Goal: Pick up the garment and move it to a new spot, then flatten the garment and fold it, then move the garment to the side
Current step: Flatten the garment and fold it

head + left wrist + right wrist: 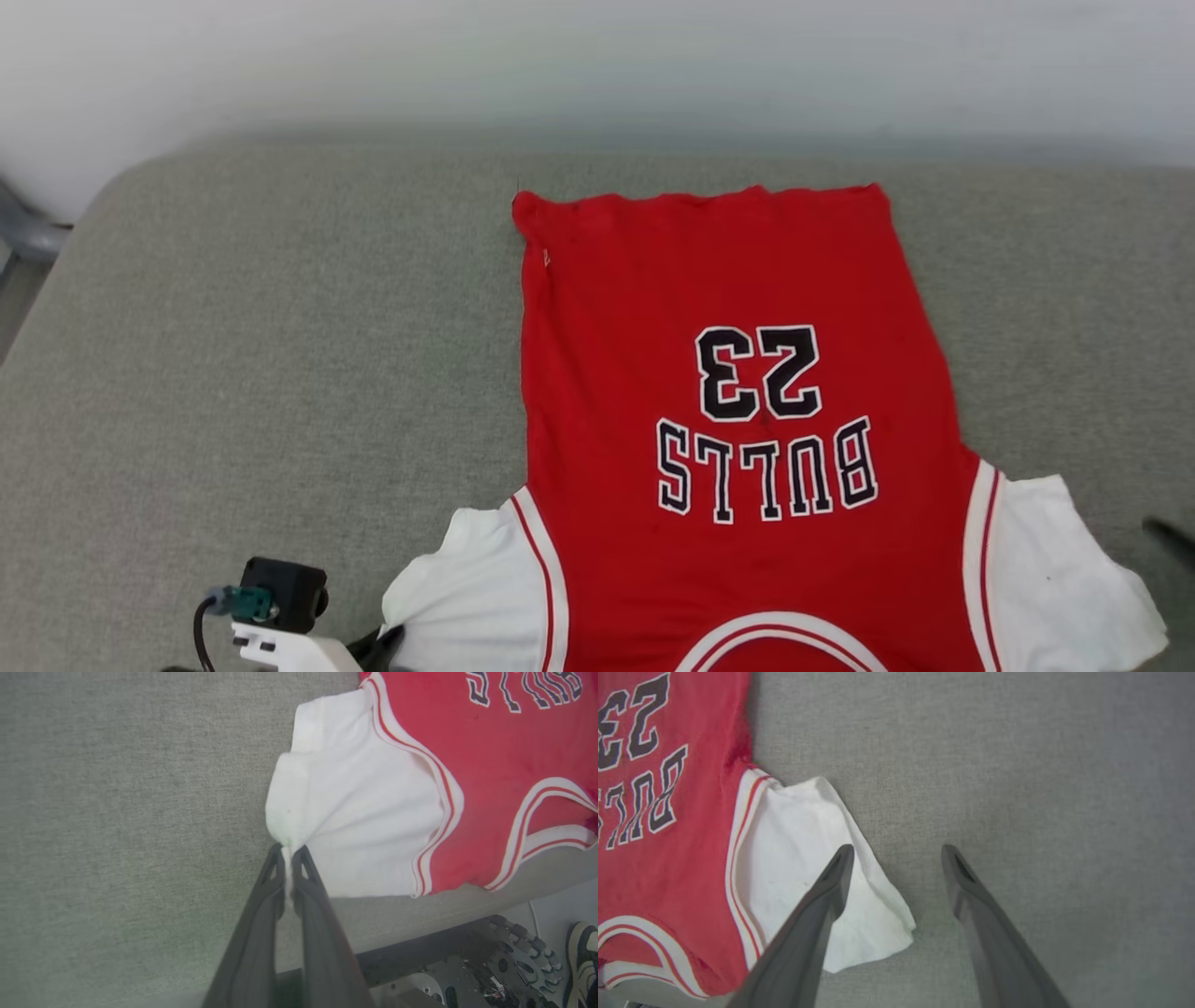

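Closest to us is our left gripper, its two dark fingers drawn together on a small pinch of the left sleeve, so the white cloth gathers to a point at the tips. Our right gripper has its fingers wide apart with nothing between them. One tip hangs over the right sleeve, the other over the bare grey cushion.

The garment lies spread on that cushion, lettering side up, right of the middle in the head view. Its collar is towards us and close to the cushion's near edge. The lettering reads upside down, and the hem lies at the far side, short of the pale wall. The red body looks fairly flat; both sleeves are rumpled.

We judge that the risk lies in the uneven hold. With one side gripped, a pull from the left would drag the shirt askew and bunch the red panel rather than flatten it. The pinch is shallow, at the sleeve's very edge, so it may slip out under tension. The right finger over the sleeve could catch and flip the cloth if it travels low. With the collar so near the edge, a tug towards us could spill the shirt off the cushion.
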Robot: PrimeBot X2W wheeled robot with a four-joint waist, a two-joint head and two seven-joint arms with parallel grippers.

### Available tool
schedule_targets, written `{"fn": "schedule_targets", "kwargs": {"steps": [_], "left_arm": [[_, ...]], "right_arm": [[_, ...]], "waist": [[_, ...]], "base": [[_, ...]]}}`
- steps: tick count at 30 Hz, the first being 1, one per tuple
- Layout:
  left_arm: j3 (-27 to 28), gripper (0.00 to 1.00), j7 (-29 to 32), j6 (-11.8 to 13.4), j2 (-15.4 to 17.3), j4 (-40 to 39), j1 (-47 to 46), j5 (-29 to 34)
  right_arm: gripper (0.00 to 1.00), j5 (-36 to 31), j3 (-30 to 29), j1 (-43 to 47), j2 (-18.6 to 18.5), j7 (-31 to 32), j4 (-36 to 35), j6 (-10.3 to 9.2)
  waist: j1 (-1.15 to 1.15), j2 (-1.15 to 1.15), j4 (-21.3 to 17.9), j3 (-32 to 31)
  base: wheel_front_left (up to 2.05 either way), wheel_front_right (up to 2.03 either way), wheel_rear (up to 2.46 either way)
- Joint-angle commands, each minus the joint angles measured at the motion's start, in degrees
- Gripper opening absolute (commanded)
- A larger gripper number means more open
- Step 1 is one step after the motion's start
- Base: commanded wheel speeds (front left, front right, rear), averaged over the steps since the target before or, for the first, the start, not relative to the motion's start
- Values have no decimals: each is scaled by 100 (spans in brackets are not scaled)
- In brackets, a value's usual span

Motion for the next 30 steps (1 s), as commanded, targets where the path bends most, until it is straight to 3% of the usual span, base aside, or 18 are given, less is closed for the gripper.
{"fn": "schedule_targets", "kwargs": {"steps": [1,10,17,21,30], "left_arm": [[14,0,55,53,37,-176,-65,23],[-185,0,458,169,129,-1099,-209,205],[-374,0,553,168,37,-1559,-503,348],[-487,0,515,139,-53,-1631,-677,414],[-683,0,378,49,-251,-1531,-953,444]], "right_arm": [[100,77,-10,-291,-43,178,-247,-5],[100,290,177,-1868,-212,1484,-1041,-5],[100,-131,595,-3734,-263,2445,-547,-5],[100,-431,703,-4559,-157,2641,-37,-5],[100,-1071,843,-5689,-367,2614,932,-5]], "waist": [[0,0,148,303],[0,0,583,1246],[0,0,1039,1995],[0,0,1271,2289],[0,0,1724,2709]], "base": [[0,0,0],[0,0,0],[0,0,0],[0,0,0],[0,0,0]]}}
